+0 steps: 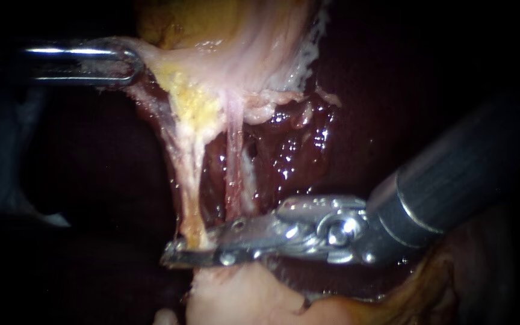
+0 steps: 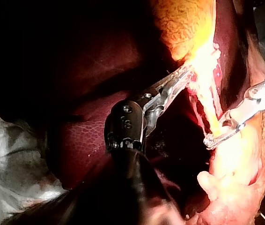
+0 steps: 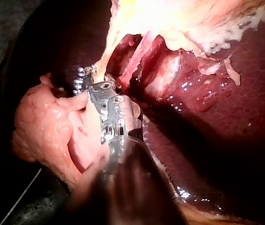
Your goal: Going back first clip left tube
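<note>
Left instrument (image 1: 129, 60) enters from the left, jaws clamped on the edge of the gallbladder (image 1: 242, 48). It pulls up and to the side; my read is that this holds both tubes taut and fanned clear of the liver (image 1: 308, 144).

The left tube (image 1: 191, 180) is the yellowish strand, with the thinner pink right tube (image 1: 233, 162) just beside it and a dark gap between them. The left tube's long axis runs near vertical in the endoscope view, leaning a bit. Its upper end is at the gallbladder and its lower end drops into the right instrument (image 1: 182, 253).

The right instrument comes in from the right, lying low, with its tips pointing toward the view's left, so it crosses the left tube at roughly a right angle. Its jaws are slightly apart, and the left wrist view shows a narrow gap with the tube sitting in it. Crossing square like this suits clipping. I can't make out a clip on the tube. A pale tissue lump (image 1: 236, 295) sits just under the jaws.
</note>
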